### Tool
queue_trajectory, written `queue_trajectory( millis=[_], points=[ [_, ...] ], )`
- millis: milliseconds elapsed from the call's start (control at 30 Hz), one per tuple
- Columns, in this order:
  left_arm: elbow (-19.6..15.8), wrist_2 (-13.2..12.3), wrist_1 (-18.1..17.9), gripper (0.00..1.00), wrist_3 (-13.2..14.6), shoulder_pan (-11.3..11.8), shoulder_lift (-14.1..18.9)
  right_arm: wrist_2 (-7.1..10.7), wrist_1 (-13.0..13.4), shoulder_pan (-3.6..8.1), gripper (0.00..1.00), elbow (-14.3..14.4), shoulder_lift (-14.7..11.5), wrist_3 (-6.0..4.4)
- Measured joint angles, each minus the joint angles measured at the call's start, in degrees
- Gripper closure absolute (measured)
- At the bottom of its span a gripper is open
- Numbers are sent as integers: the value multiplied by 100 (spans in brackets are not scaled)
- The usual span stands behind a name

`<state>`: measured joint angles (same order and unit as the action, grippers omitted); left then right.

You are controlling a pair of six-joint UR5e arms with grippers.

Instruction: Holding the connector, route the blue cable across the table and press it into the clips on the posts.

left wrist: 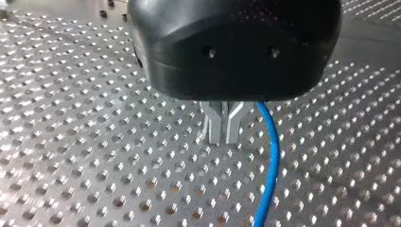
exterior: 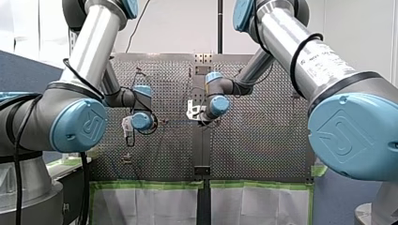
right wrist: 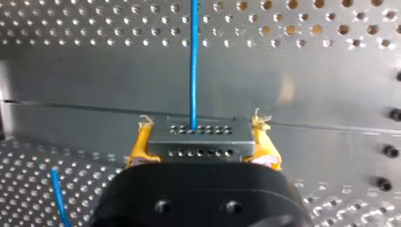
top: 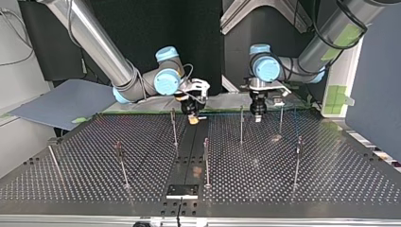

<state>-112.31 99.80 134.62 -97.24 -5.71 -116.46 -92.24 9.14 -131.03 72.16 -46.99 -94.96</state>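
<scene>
Blue cable (right wrist: pixel 193 71) runs straight ahead from a grey rectangular metal connector (right wrist: pixel 200 137), clamped between my right arm's yellow-padded fingers (right wrist: pixel 140 142) at 12 o'clock above the perforated tabletop (top: pixel 307 179) in the top view. My left arm's metal fingers (left wrist: pixel 215 125), at 1 o'clock, press together, cable just beside.

My right gripper (right wrist: pixel 202 126) clamps the connector (right wrist: pixel 201 142), blue cable (right wrist: pixel 193 61) leading ahead.

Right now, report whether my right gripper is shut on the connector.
Shut on it: the right gripper's yellow fingers clamp both sides of the connector.
</scene>
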Motion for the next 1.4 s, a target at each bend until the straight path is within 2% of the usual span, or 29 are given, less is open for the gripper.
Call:
queue_trajectory(
  millis=[200, 233, 267, 300, 333, 367, 433, 467, 500, 533, 600, 633, 967, 1200, 1400],
  points=[
    [29, -97, 3, 100, -48, 93, 0, -102, -8, 6, 100, -128, -3, 28],
    [30, -108, 8, 93, -55, 97, 0, -108, -11, 5, 100, -141, -5, 32],
    [31, -120, 17, 93, -62, 100, 0, -112, -12, 6, 100, -146, -6, 34],
    [30, -123, 25, 88, -65, 106, 0, -125, -16, 8, 100, -150, -6, 36],
    [30, -150, 32, 75, -67, 109, 0, -123, -15, 17, 100, -154, -7, 37],
    [29, -184, 43, 75, -68, 105, 0, -119, -15, 15, 100, -156, -6, 37],
    [27, -215, 57, 50, -66, 97, 0, -119, -15, 11, 100, -157, -4, 38],
    [24, -215, 70, 50, -61, 89, 0, -119, -15, 8, 100, -157, -5, 39],
    [23, -204, 82, 22, -54, 86, 1, -118, -15, 4, 100, -157, -5, 39],
    [22, -182, 95, 5, -41, 85, 2, -119, -16, 3, 100, -159, -5, 41],
    [21, -135, 142, 5, 7, 83, 5, -119, -16, -2, 100, -159, -3, 43],
    [21, -121, 165, 0, 28, 82, 6, -119, -16, -6, 100, -159, -3, 45],
    [18, 191, 592, 0, 383, 39, 11, -119, -24, -32, 100, -159, -2, 51],
    [-41, 235, 935, 0, 579, -61, 68, -115, -32, -40, 100, -159, -2, 56],
    [-238, 248, 1085, 0, 596, -148, 310, -111, -38, -49, 100, -160, -1, 57]
  ],
)
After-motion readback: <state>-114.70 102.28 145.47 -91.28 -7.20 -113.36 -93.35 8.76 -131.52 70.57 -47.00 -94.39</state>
